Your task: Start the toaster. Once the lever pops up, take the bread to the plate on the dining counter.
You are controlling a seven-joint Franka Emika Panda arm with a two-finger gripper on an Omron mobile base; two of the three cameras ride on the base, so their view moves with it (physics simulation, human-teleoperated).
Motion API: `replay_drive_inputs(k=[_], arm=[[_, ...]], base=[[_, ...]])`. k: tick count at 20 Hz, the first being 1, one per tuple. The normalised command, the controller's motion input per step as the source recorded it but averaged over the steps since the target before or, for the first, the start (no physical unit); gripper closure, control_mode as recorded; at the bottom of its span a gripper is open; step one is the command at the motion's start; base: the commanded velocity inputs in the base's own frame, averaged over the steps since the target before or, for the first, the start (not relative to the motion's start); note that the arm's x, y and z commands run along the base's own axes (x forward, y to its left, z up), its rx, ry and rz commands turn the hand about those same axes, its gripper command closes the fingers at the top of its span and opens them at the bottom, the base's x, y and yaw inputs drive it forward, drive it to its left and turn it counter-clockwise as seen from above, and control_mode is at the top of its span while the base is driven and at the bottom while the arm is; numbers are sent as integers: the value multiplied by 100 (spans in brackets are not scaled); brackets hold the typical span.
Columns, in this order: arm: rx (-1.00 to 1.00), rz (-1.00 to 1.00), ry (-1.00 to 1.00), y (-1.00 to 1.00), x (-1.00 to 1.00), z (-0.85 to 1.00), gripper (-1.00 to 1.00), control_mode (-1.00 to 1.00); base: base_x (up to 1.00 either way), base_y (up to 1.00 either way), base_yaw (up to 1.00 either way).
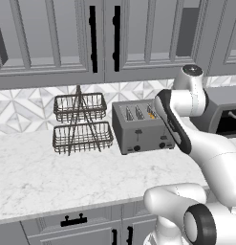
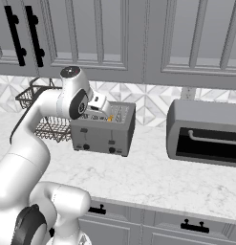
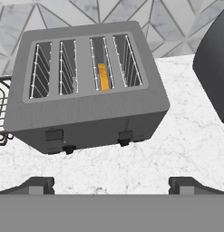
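Currently the toaster (image 3: 86,86) is seen standing on the marble bench (image 3: 177,145), backed against the patterned tile wall (image 3: 168,22). Four slots are visible on its top; the bread (image 3: 103,76) is sunk in the third slot from the left in the hand view, with just its golden edge showing. Two slide levers (image 3: 125,135) and two small black knobs (image 3: 69,148) are seen on the toaster's front face.

The tool (image 3: 111,183) is held above and in front of the toaster, apart from it, looking down on its top and front. Its fingertips (image 3: 38,185) are spread wide, with nothing between them.

A two-tier wire basket rack (image 1: 81,124) is placed just beside the toaster on its left in the left base view. A dark grey microwave-like appliance (image 2: 203,134) sits on the bench on the toaster's other side, a little apart from it. Grey wall cabinets (image 1: 57,38) with black handles are mounted above; drawer fronts are seen under the bench edge.
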Motion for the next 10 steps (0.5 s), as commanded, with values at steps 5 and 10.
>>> replay_drive_inputs(k=[5, 10], arm=[[0, 0, 0, 0, 0, 0, -100, -100], [0, 0, 0, 0, 0, 0, -100, -100]], base=[[0, 0, 0], [0, 0, 0]])
